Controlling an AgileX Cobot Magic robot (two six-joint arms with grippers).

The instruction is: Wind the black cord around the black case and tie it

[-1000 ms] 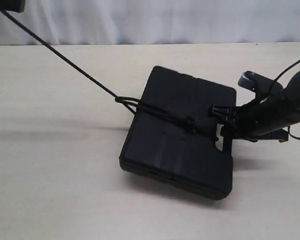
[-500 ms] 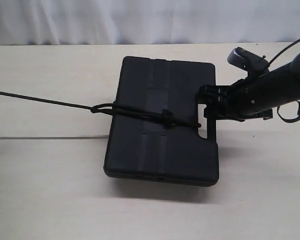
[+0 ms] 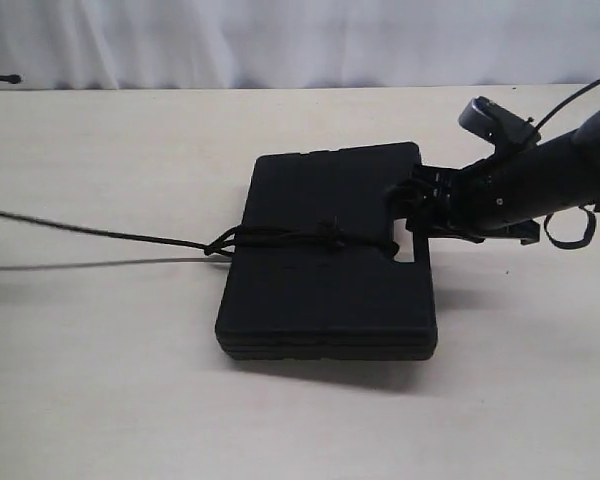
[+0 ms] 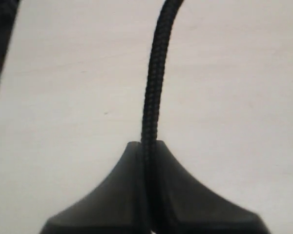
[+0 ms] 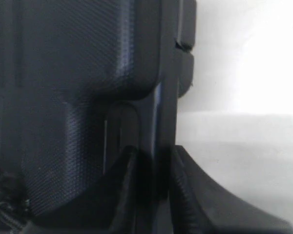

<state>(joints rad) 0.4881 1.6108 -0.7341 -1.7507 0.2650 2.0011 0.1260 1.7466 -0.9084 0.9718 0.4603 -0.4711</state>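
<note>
Desk (image 3: 110, 400): carrying the black case (image 3: 320, 295), lying flat near centre.
Black cord (image 3: 280, 238): crossing the case's middle, knotted on top, running taut off leftward.
Right end effector (image 3: 412, 215): clamping the case's handle edge.
Left end effector (image 4: 147, 190): pinching the cord.

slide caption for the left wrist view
Left gripper shut on the black cord, pale tabletop beyond.

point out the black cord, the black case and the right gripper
black cord (image 3: 330, 236), exterior view, knot on top of the case
black case (image 3: 320, 295), exterior view, top panel
right gripper (image 3: 416, 211), exterior view, between fingers
</note>
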